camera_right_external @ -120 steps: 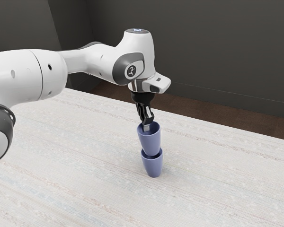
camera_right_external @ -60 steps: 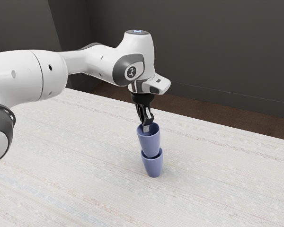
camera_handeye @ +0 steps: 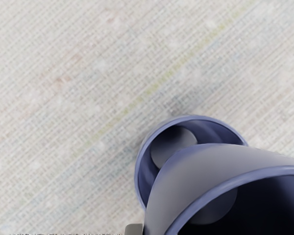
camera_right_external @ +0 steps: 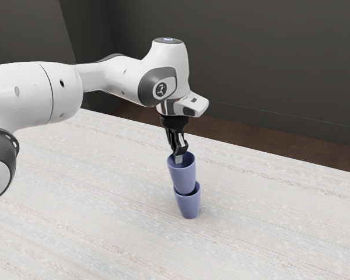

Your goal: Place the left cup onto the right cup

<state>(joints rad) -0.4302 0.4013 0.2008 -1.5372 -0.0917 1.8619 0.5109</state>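
Tabletop [camera_right_external: 76, 204], upper cup [camera_right_external: 182, 170] over lower cup [camera_right_external: 188, 204]

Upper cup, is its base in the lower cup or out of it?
Out. The exterior view shows the upper cup with its base still out of the lower cup, leaning slightly rather than standing straight.

A side camera faces across the table [camera_right_external: 76, 198] from farther off; my wrist camera looks down, close, on the upper cup [camera_handeye: 206, 166] and lower cup [camera_handeye: 172, 142] both share.
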